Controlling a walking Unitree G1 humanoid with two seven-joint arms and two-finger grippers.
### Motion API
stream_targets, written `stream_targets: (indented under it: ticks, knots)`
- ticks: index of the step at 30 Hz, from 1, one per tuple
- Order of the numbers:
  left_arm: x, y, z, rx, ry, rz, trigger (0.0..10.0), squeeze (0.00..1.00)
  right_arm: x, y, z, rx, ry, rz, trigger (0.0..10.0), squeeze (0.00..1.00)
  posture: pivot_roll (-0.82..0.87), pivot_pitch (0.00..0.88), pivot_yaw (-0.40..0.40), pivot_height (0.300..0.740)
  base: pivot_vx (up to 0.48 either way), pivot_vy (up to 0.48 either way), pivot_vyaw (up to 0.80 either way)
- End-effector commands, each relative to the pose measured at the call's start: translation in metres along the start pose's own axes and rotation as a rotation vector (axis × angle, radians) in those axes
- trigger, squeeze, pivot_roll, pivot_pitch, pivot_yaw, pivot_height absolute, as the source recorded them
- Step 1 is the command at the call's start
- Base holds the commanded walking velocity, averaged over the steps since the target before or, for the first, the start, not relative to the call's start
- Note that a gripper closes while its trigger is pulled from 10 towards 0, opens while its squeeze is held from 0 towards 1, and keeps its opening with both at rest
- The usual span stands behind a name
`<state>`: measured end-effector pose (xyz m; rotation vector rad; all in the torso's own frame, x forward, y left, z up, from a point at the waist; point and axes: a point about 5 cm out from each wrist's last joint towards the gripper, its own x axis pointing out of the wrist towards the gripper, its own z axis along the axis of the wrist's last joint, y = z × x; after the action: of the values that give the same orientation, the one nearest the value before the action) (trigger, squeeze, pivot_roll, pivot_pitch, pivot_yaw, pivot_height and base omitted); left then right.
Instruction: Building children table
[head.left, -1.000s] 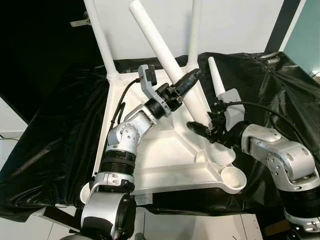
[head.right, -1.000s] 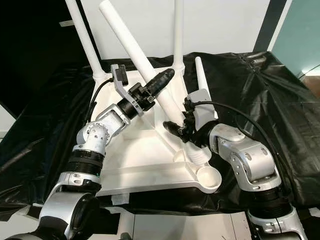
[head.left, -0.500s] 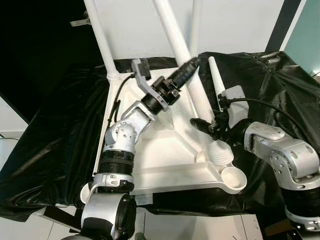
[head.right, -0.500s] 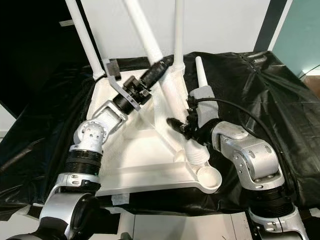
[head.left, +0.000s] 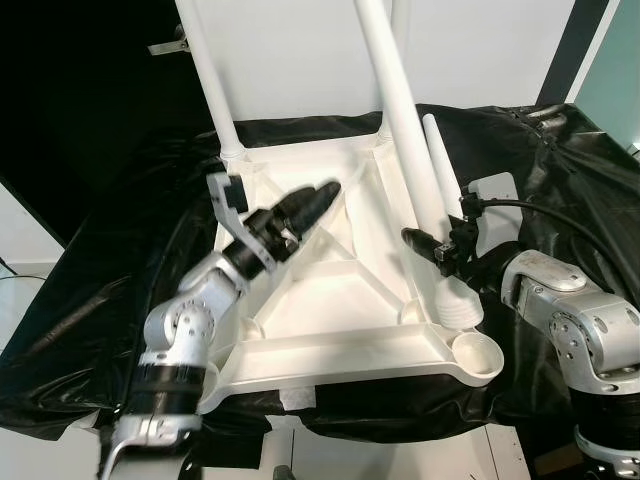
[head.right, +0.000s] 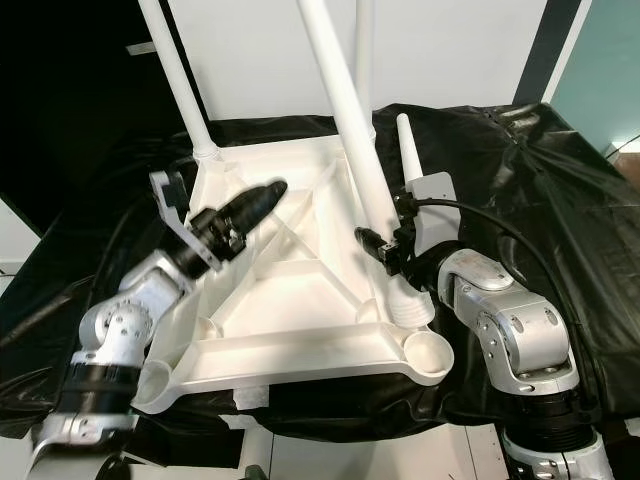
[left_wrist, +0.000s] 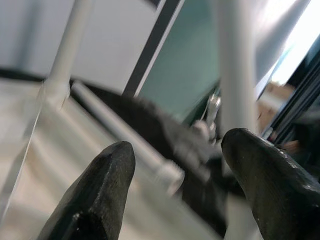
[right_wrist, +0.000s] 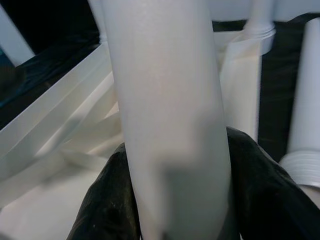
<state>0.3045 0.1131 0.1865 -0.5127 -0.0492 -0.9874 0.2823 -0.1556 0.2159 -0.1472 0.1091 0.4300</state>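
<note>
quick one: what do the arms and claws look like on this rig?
Two silver metal arms with ribbed black joint rings. Each ends in a claw of two long, rounded black fingers: left claw, right claw. A thin black cable loops over the right forearm.

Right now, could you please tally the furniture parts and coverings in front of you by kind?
White table legs: 4 (two upright legs, held leg in the right gripper, loose leg on the cloth)
White table top, upturned: 1
Black cloth: 1
Total: 6
</note>
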Motion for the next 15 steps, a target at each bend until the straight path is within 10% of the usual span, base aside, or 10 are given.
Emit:
stream_targets:
  ticks: [1,15]
  knots:
    - [-0.011,-0.031,-0.002,0.05,0.056,-0.625,10.0,0.0,-0.002,0.0,0.005,-0.004,-0.039,-0.008,10.0,0.0,-0.16,0.017,0.094,0.74,0.0,0.0,0.0]
    - [-0.052,-0.052,-0.023,-0.023,0.365,-0.847,10.0,0.0,-0.004,0.007,0.001,0.01,-0.077,0.029,10.0,0.0,-0.16,0.008,0.066,0.74,0.0,0.0,0.0]
